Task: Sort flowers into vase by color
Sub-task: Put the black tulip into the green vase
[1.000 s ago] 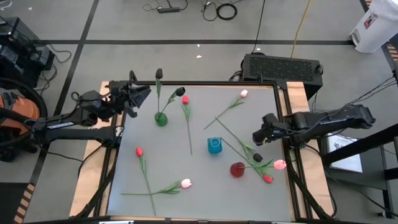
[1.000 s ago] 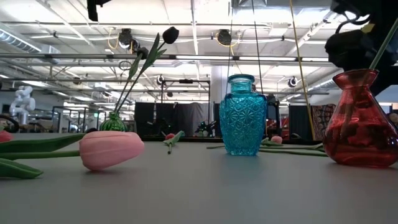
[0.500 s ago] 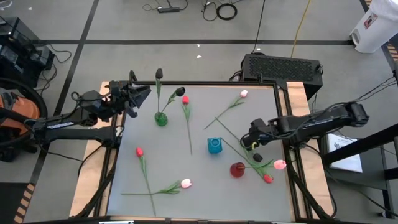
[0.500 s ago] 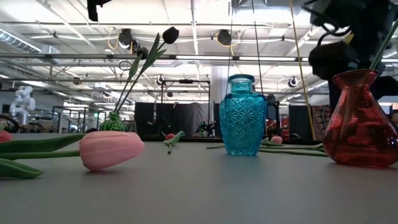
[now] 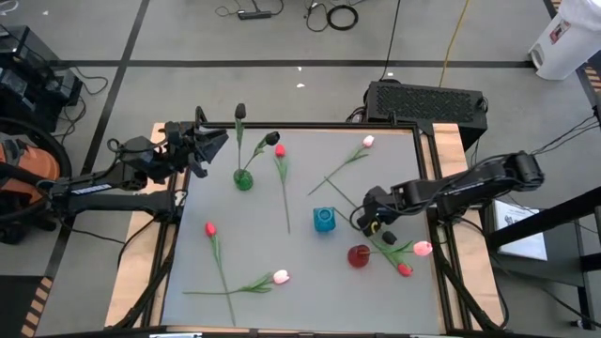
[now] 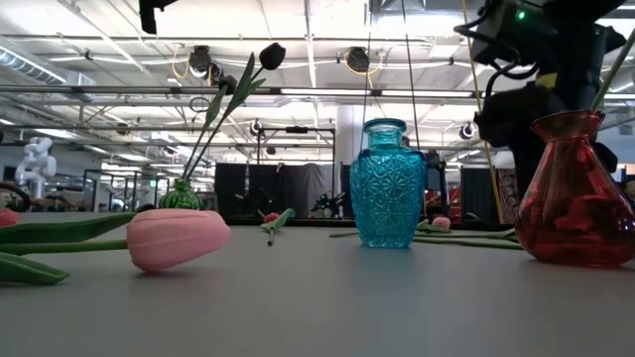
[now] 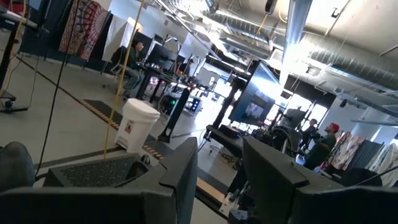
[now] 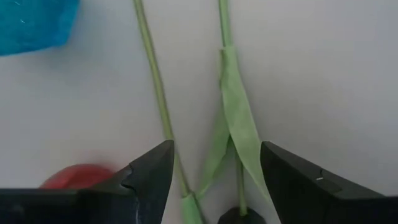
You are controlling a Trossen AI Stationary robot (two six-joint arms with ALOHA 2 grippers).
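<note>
My right gripper hovers open to the right of the blue vase and the red vase. In its wrist view the fingers stand either side of two green stems and a leaf lying on the table. A near-black bud and a pink bud lie nearby. A green stem leans out of the red vase. The green vase holds two near-black tulips. My left gripper waits open at the far left corner.
Loose tulips lie on the table: a pink one far right, a red one by the green vase, a red one and a pink one near left. The blue vase stands close beside my right fingers.
My right gripper has moved from the table's right edge toward the left, ending over the stems beside the blue vase. The flowers and vases have stayed in place.
</note>
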